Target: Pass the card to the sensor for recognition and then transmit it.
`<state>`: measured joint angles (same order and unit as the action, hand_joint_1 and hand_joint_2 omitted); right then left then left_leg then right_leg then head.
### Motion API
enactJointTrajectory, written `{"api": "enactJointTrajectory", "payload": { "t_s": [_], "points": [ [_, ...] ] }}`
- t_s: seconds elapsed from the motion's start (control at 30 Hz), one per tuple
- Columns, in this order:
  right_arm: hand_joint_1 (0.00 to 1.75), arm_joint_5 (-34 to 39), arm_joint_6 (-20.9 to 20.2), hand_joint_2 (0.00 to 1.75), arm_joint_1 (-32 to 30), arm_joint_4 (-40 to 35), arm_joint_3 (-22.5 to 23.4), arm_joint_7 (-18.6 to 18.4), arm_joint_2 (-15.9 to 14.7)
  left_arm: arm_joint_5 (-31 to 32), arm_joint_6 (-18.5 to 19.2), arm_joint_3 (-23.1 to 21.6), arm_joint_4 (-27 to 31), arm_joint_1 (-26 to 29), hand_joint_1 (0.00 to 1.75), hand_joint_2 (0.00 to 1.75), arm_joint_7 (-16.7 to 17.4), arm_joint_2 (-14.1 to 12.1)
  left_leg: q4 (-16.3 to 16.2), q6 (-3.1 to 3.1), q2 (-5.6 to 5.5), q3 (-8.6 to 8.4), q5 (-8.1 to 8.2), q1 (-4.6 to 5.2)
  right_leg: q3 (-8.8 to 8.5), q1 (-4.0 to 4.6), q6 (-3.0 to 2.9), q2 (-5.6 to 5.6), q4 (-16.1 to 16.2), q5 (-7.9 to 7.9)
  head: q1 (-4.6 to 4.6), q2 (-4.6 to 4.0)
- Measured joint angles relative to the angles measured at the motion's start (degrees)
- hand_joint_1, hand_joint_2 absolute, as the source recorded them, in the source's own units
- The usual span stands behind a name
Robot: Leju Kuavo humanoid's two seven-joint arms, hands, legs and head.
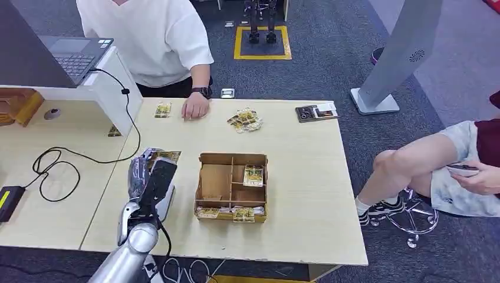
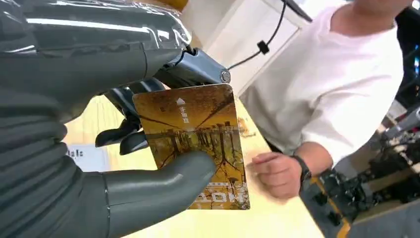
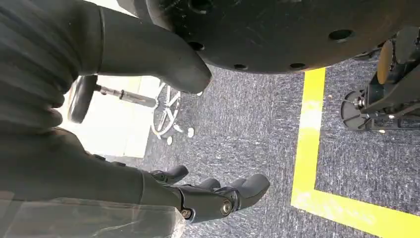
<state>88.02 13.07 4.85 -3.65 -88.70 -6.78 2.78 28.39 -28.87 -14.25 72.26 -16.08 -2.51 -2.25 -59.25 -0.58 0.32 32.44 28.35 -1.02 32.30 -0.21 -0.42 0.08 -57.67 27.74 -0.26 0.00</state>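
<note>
Held between the thumb and fingers of the left hand is a yellow card, raised above the table near its front left corner, beside the compartmented cardboard box. Across the table, a person's hand is rested on the far edge. Nothing is held by the right hand, its fingers apart above grey carpet.
</note>
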Motion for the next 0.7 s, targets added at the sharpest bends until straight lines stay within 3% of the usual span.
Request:
{"api": "enactJointTrajectory", "payload": {
  "t_s": [0.23,0.33,0.43,0.6,0.7],
  "points": [
    [0.00,0.1,-0.1,1.75,-0.1,0.0,0.0,0.2,-0.1,0.1,5.9,-3.1,-2.4,-1.7,1.75,1.75,3.5,-2.7,0.0,-0.01,0.00,0.01,-0.01,0.00,0.00,0.00,0.00,0.00,0.0,0.00,0.00,0.00],
    [0.00,0.1,-0.1,1.75,-0.1,0.0,0.0,0.3,-0.1,0.4,6.6,-3.8,-3.3,-2.4,1.75,1.75,4.1,-3.6,0.0,-0.01,0.00,0.01,-0.01,0.00,0.00,0.00,0.00,0.00,0.0,0.00,0.02,0.00],
    [0.00,0.5,-0.1,1.75,-0.1,0.0,0.0,0.3,-0.1,3.4,4.6,-4.4,-3.8,-2.9,1.75,1.75,5.2,-4.1,0.0,-0.01,0.00,0.01,-0.01,0.00,0.00,0.00,0.00,0.00,0.0,0.00,0.02,0.00],
    [0.00,0.7,-0.1,1.75,-0.1,0.0,0.0,0.2,-0.1,17.9,-4.6,-4.8,-4.4,-3.0,1.75,1.75,9.4,-4.5,0.0,-0.01,-0.01,0.02,0.00,0.00,0.00,0.00,0.00,-0.01,0.0,0.00,0.02,0.00],
    [0.00,0.7,-0.1,1.75,-0.1,0.0,0.0,0.2,-0.1,23.0,-5.4,-4.8,-4.5,-2.7,1.75,1.75,10.9,-4.6,0.0,-0.01,-0.01,0.03,0.00,0.00,0.00,0.00,0.00,-0.01,0.0,0.00,0.00,0.00]
  ]
}}
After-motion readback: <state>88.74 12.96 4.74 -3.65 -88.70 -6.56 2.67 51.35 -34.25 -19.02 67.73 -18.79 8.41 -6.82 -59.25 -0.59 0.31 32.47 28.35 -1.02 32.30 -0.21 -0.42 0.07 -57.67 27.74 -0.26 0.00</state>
